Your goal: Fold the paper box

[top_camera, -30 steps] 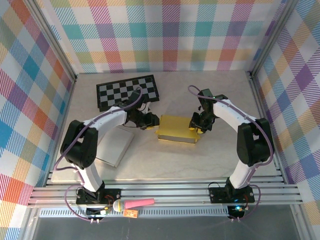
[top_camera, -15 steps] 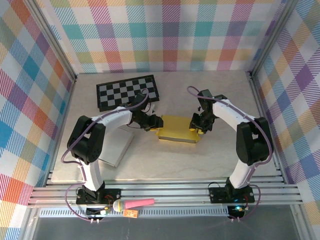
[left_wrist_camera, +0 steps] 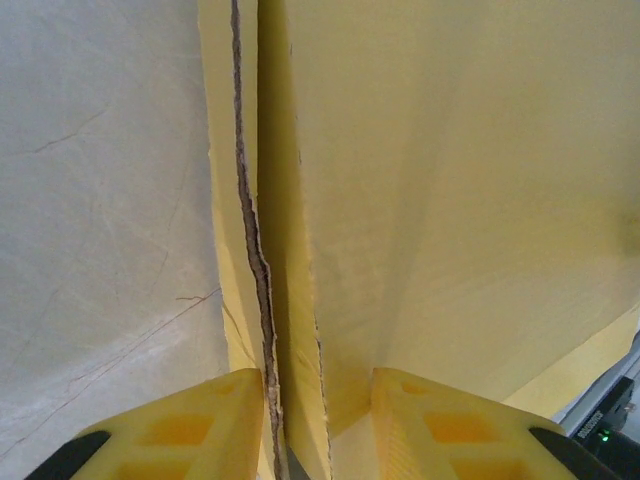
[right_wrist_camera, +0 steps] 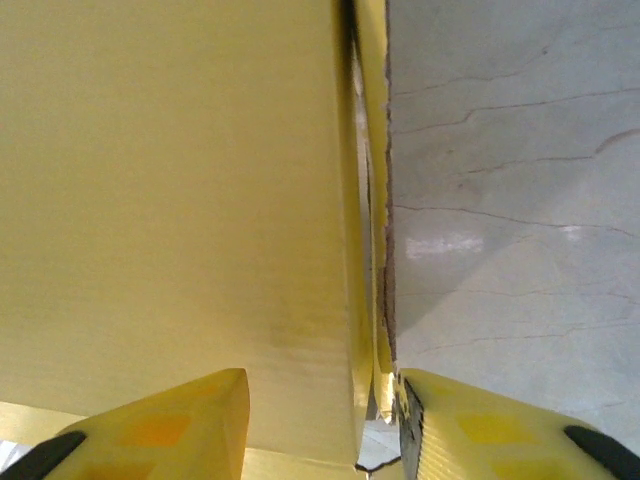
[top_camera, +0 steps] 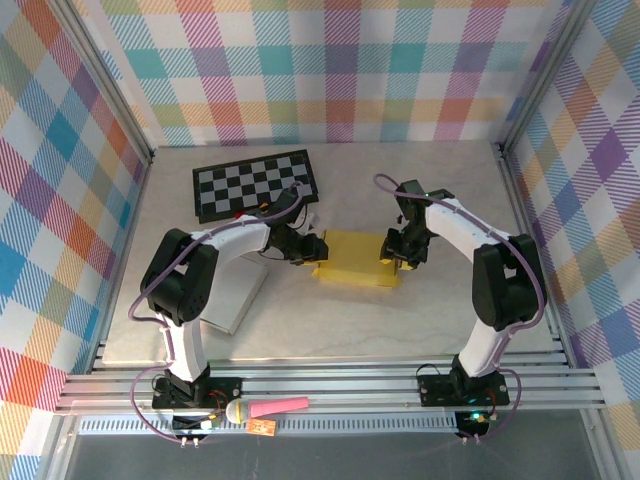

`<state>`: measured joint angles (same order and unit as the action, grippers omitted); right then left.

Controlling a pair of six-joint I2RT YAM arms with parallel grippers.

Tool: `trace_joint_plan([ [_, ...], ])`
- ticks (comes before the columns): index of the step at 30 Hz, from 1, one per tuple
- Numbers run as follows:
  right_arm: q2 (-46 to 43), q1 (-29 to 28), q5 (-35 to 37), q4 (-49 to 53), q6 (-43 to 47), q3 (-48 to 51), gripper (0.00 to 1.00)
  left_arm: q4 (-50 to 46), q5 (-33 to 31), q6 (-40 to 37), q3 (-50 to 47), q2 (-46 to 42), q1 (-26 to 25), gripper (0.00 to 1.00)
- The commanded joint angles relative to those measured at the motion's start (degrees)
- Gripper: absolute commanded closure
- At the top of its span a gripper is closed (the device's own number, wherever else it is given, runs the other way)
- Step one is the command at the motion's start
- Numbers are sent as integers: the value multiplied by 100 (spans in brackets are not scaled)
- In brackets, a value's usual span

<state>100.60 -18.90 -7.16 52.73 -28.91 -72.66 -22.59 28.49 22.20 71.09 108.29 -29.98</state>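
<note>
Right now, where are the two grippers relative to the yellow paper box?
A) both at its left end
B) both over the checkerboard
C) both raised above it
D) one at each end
D: the left gripper sits at the left end of the yellow paper box, the right gripper at its right end.

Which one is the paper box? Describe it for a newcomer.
On the pale table, look just nearer the arms than the checkerboard. The paper box lies flat at centre, with the left hand at one end and the right hand at the other. Unlike the white slab beside it, it is yellow cardboard.
</note>
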Motion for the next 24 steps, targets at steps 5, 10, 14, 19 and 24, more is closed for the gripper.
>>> trace_joint_plan([
  [5, 115, -29, 126, 49, 393, 40, 49, -386, -220, -229, -7, 94, -127, 67],
  [10, 365, -27, 83, -78, 462, 48, 50, -422, -309, -252, -24, 80, -131, 66],
  [14, 498, -22, -28, -319, 542, 59, 54, -329, -253, -269, -60, 122, -131, 66],
  [19, 606, -20, -83, -415, 644, -34, 60, -159, -101, -265, -46, 199, -140, 73],
  [24, 722, -31, -215, -464, 707, -76, 67, -124, -63, -236, 1, 304, -183, 75],
])
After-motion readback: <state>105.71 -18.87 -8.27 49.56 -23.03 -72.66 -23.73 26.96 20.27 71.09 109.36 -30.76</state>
